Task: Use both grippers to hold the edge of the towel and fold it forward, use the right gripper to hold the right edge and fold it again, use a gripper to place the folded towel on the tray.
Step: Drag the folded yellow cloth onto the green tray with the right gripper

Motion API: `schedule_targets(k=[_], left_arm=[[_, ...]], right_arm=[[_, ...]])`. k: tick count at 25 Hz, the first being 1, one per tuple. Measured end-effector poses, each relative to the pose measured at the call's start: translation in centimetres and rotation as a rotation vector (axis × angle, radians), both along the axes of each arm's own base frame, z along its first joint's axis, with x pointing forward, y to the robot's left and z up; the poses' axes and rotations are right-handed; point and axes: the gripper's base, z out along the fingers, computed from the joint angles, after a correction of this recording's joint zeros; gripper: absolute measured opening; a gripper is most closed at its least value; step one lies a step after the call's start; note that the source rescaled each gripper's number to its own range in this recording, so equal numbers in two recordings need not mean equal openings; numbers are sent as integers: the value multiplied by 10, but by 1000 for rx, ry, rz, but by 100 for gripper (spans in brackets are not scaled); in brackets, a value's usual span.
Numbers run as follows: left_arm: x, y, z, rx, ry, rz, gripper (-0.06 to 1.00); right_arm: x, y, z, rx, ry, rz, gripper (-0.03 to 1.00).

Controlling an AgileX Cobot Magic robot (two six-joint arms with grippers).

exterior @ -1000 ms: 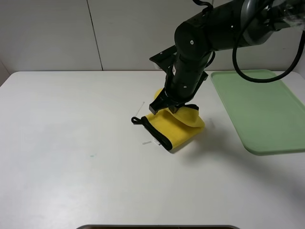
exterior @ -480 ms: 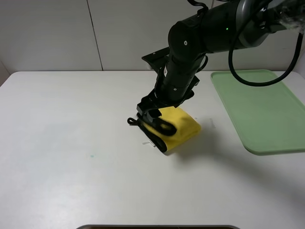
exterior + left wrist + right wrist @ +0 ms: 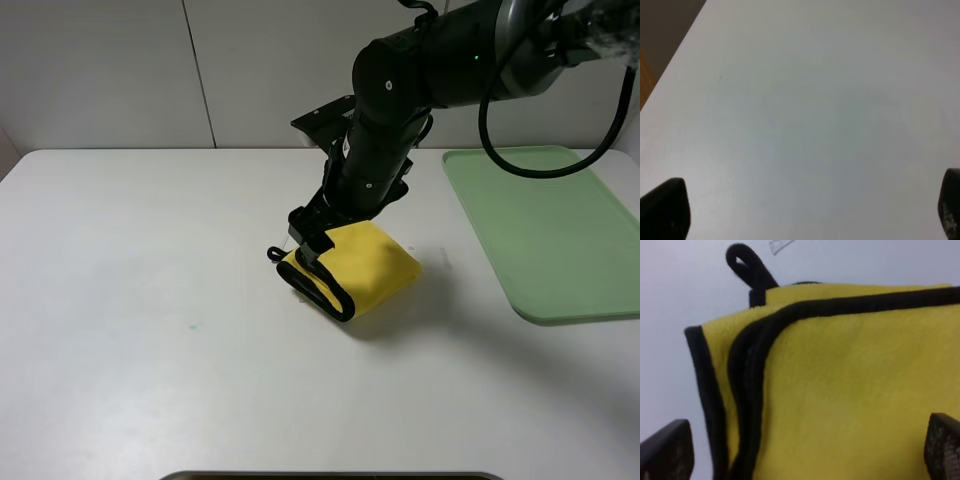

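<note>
The yellow towel (image 3: 365, 265) lies folded on the white table, left of the tray (image 3: 545, 225). Its black-trimmed edges (image 3: 320, 287) are stacked along its front-left side, and the corner loop (image 3: 274, 254) sticks out there. My right gripper (image 3: 308, 238) hovers just over that end, open, with nothing between its fingers. In the right wrist view the towel (image 3: 840, 390) fills the space below the right gripper (image 3: 805, 447), with the loop (image 3: 745, 265) beyond it. My left gripper (image 3: 807, 212) is open over bare table and does not show in the high view.
The pale-green tray holds nothing and sits at the table's right side. A small clear scrap (image 3: 781, 245) lies on the table just past the towel's loop. The white table (image 3: 150, 300) stretches wide to the left and front.
My right gripper opened and let go of the towel's edge after carrying it leftward. The raised flap now lies flat on the folded towel.
</note>
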Motion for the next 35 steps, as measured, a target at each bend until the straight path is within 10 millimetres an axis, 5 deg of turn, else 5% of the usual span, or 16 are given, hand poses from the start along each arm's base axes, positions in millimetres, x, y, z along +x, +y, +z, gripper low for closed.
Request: schedule_targets(k=[18, 35], left_arm=[[0, 0, 0, 0, 0, 0, 100], [0, 0, 0, 0, -4, 0, 100]], right_arm=[[49, -56, 6, -44, -57, -37, 100], [62, -53, -69, -94, 22, -30, 100]])
